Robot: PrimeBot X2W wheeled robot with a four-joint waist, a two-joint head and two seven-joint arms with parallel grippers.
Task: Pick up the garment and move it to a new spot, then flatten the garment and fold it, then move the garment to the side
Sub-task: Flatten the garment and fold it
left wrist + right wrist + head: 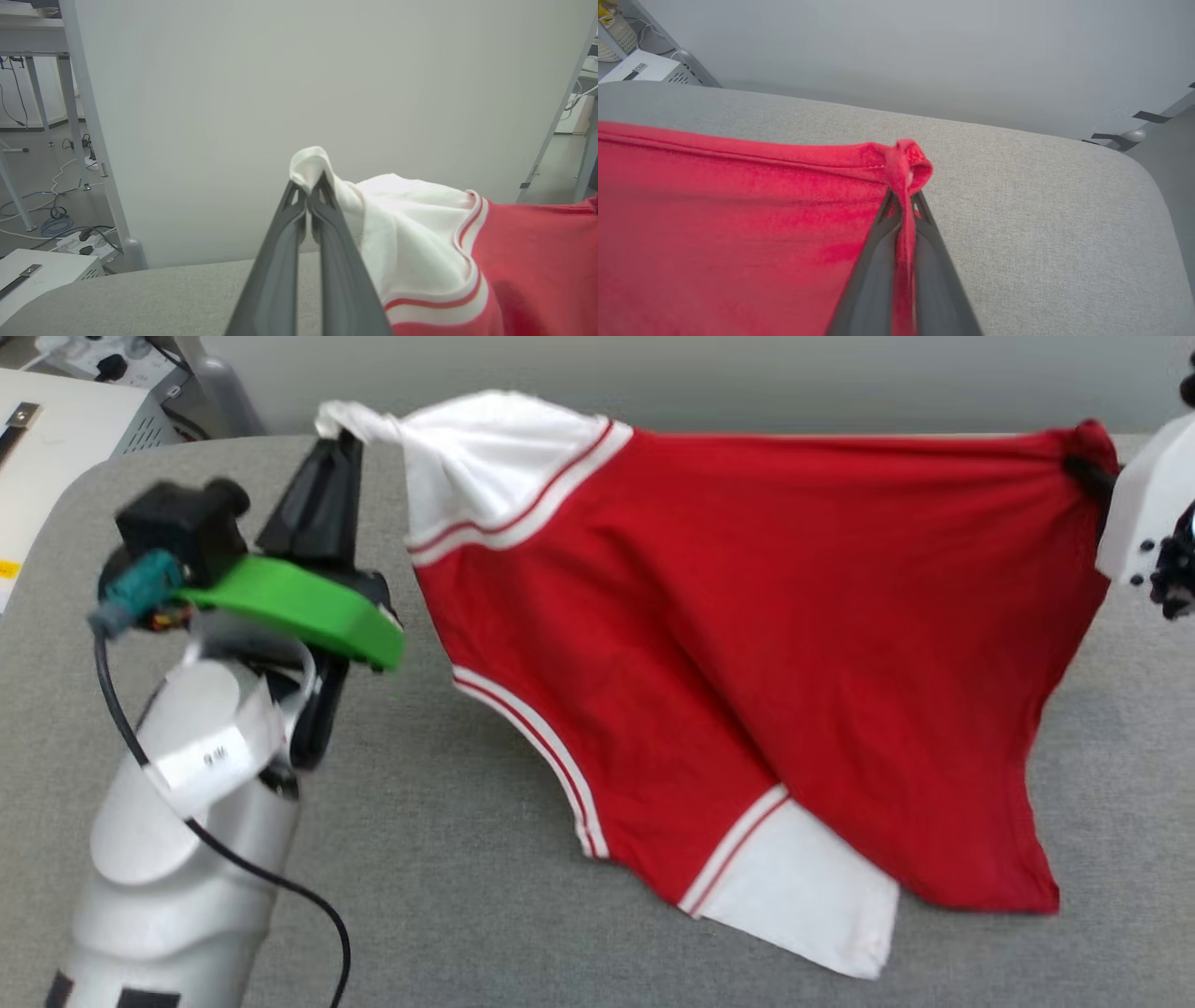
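Closest to the head camera, the left arm's silver forearm (177,859) rises from the lower left, a black cable (238,863) looping off it, and beyond its green bracket (299,607) the left tool (345,437) is closed on the very tip of a white sleeve (485,457). That wrist's own view shows the two dark fingers (280,261) pressed together with a nub of white cloth bunched above them. Across the counter (448,915), the right tool (1088,476) is likewise clamped shut on a gathered red corner (908,161) of the garment (747,616), the cloth running down between its fingers. So the red jersey hangs stretched between the two grips along its upper edge, raised off the grey surface, while its lower part – the other white sleeve (803,905) and the red hem (980,887) – drapes down and rests on the counter. No lettering shows on the face turned to the head camera. By my reading the pick-up is made and the carrying to a new spot is in hand; flattening and folding are not yet begun. The next move calls for both arms to travel together at matched pace, keeping the top edge taut so neither pinch slips – the left hold on the sleeve tip looks the slighter – and then to lower the cloth so it lies spread rather than bunched.
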